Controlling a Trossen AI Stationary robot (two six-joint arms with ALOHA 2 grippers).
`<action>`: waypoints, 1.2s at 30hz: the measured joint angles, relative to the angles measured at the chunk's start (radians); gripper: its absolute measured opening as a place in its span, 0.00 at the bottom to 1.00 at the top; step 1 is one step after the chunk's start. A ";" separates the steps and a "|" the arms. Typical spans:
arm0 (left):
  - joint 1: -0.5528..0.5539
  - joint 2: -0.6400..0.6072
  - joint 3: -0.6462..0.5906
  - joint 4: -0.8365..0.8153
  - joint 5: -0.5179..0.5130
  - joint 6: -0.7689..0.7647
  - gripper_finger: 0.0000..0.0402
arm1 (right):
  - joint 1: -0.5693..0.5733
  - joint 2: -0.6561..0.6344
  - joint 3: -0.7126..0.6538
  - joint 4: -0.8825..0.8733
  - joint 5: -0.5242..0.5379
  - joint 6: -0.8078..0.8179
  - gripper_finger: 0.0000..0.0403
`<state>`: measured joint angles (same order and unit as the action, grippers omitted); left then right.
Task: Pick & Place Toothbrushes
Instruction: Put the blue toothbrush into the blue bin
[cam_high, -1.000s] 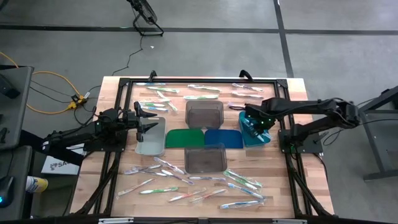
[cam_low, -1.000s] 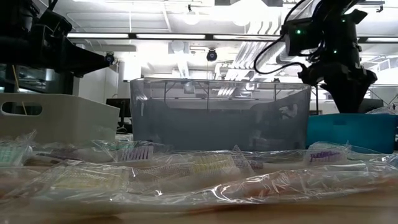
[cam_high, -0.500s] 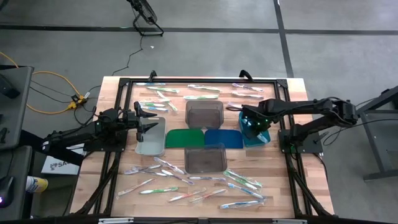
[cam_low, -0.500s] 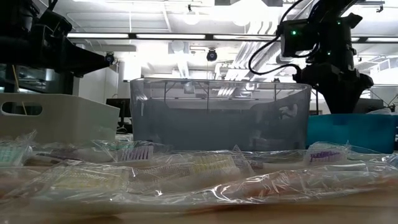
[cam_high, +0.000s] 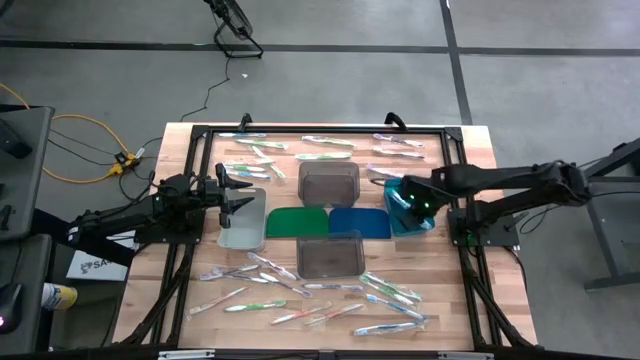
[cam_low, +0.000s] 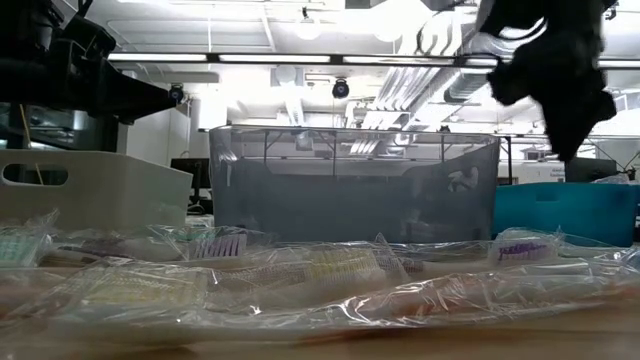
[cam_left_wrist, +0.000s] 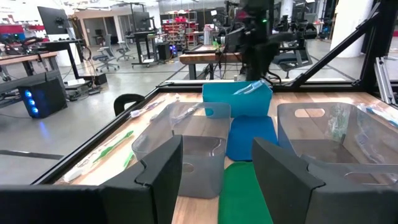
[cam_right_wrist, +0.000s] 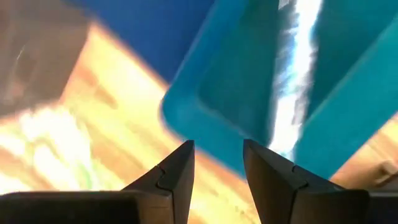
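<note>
Four bins ring two mats: a teal bin at right holds a wrapped toothbrush, two grey bins sit far and near, and a whitish bin sits left. The right gripper hovers over the teal bin, fingers spread and empty; the left gripper waits by the whitish bin, spread too. Loose toothbrushes lie in near and far clusters, too many to count.

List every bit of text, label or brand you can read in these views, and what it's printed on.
"SA": start of a cut-off word on a white sheet on the floor at the table's left edge; the rest is hidden.
Printed cards in the toothbrush packets, low view: too blurred to read.
Nothing legible on the teal bin or elsewhere.
</note>
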<state>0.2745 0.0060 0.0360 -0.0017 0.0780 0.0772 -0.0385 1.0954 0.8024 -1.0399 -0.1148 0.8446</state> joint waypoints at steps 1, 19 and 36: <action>0.000 0.000 0.000 0.000 0.000 0.000 0.47 | 0.037 -0.008 0.000 0.002 -0.008 0.000 0.33; 0.000 0.000 0.000 0.000 0.000 0.000 0.47 | 0.616 0.095 0.000 0.411 0.022 -0.057 0.25; 0.000 0.000 0.000 0.000 0.000 0.000 0.47 | 0.766 0.454 0.001 0.709 0.036 -0.139 0.40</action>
<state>0.2745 0.0061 0.0361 -0.0017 0.0778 0.0772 0.7277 1.5492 0.8032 -0.3309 -0.0791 0.7061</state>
